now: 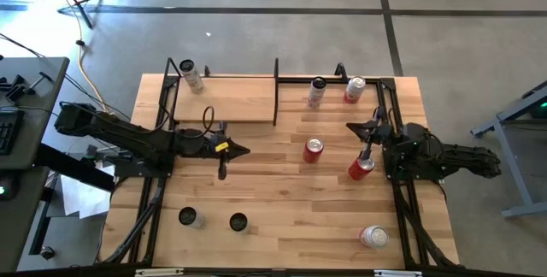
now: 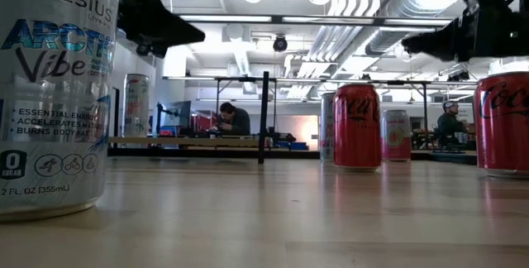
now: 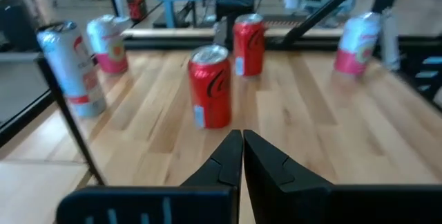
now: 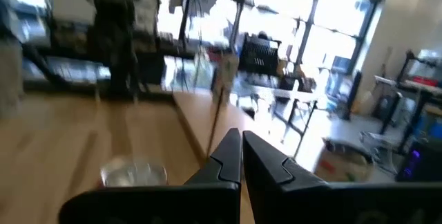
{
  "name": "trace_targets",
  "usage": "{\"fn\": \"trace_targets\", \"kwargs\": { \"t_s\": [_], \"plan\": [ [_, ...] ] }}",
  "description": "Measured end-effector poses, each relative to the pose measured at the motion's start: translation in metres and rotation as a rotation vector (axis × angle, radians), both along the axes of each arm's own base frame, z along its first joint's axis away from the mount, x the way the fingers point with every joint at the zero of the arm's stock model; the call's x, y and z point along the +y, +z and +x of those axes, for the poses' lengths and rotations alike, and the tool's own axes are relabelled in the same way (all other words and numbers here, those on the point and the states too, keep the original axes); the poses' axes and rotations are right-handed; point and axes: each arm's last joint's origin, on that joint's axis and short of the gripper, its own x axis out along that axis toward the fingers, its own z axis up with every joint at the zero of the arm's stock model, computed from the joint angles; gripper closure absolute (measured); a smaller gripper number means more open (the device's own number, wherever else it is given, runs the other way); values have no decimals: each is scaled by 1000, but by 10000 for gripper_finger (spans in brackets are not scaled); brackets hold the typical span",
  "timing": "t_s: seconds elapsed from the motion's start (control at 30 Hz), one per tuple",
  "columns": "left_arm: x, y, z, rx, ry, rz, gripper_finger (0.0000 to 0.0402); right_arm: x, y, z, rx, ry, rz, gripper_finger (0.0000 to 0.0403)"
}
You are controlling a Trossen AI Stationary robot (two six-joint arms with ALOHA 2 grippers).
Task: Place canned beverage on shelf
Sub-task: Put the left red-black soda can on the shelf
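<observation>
Two red cans [image 1: 314, 150] upright between closed grippers, shelf [image 1: 225, 98] beyond.

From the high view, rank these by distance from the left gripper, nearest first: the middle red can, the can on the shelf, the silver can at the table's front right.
1. Left gripper to middle red can: nearest, beside it on the open tabletop.
2. Can on the shelf: back left corner.
3. Silver can: front right, farthest.
</observation>
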Motion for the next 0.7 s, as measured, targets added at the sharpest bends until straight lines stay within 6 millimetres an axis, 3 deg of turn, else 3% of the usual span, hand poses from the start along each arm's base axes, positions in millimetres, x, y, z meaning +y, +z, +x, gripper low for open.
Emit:
{"fn": "trace_targets", "kwargs": {
  "t_s": [0.2, 0.27, 0.53, 0.7],
  "plan": [
    [0, 5, -3, -21, -44, 11, 397, 2, 23, -5, -247, 49, -34, 403],
    [2, 5, -3, -15, -34, 19, 397, 3, 29, -5, -241, 90, -20, 403],
    [14, 3, -3, 5, 23, 15, 397, -1, 58, 19, 87, 77, 154, 389],
    [16, 3, -3, 5, 5, 7, 397, -4, 74, 51, 331, 70, 223, 325]
  ]
}}
